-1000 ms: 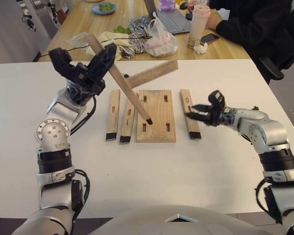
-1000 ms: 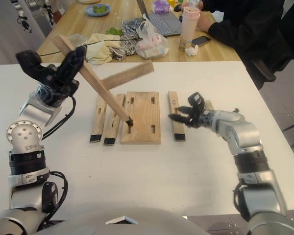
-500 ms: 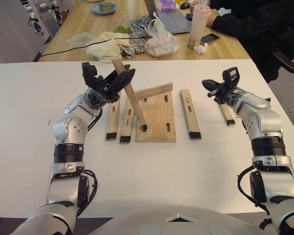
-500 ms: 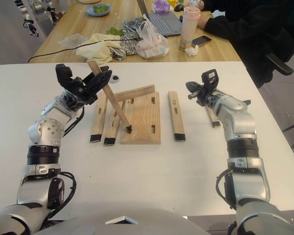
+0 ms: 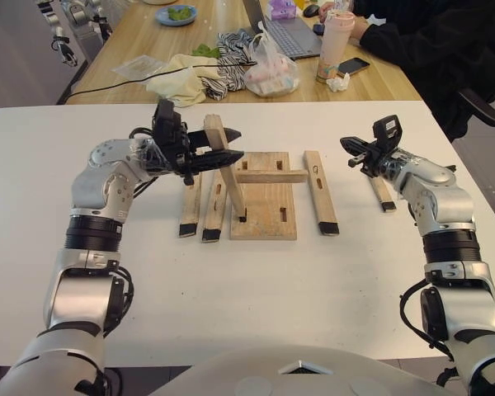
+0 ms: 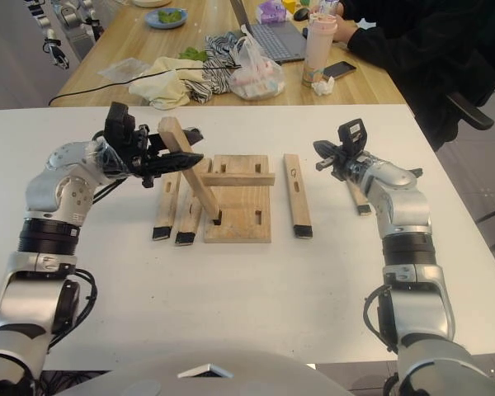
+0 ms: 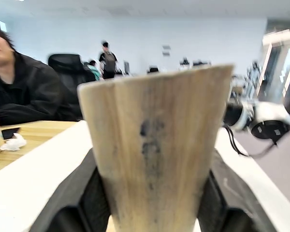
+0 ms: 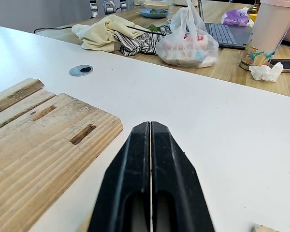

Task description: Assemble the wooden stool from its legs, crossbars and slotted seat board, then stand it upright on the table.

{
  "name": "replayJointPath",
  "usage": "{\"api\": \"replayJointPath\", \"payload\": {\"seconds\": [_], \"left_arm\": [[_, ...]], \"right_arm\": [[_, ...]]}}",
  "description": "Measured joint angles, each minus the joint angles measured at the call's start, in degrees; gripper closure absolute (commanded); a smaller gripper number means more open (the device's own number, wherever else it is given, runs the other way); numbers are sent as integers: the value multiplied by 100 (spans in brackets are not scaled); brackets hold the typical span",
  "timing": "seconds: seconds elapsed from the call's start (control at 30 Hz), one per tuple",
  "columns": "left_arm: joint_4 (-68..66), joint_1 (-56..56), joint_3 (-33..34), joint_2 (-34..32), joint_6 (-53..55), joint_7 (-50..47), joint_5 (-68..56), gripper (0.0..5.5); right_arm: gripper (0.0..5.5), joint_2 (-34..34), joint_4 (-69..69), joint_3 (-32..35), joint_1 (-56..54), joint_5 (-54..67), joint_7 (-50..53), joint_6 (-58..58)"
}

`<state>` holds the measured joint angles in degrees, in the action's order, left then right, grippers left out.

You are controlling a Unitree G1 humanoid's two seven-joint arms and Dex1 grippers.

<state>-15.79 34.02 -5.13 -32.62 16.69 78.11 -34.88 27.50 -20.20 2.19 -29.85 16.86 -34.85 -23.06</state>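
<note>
Both jaws of left gripper (image 5: pixel 229 145) are clamping the leg (image 5: pixel 233 191) near its top; its foot is sitting, tilted, in a board (image 5: pixel 268 221) slot. Empty right gripper (image 8: pixel 151 145) is hovering closed beside the board. Leg is looking light, stiff; gripping high is giving leverage.

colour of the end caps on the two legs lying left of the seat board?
Black end caps, clearest in the left eye view.
</note>
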Motion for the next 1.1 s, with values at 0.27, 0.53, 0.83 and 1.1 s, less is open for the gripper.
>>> {"api": "replayJointPath", "payload": {"seconds": [0.27, 0.53, 0.83, 1.1], "left_arm": [[802, -352, -304, -334, -47, -338, 244, 349], [594, -608, -330, -319, -461, -634, 256, 349], [41, -1199, -649, -403, -421, -936, 1057, 280], [-240, -1099, -394, -401, -678, -1235, 1666, 242]], "right_arm": [[550, -17, 46, 4, 66, -12, 138, -2], [550, -17, 48, 4, 181, -13, 143, -2], [550, -15, -8, 11, 151, -119, 152, 15], [550, -218, -225, 8, 53, -180, 209, 118]]}}
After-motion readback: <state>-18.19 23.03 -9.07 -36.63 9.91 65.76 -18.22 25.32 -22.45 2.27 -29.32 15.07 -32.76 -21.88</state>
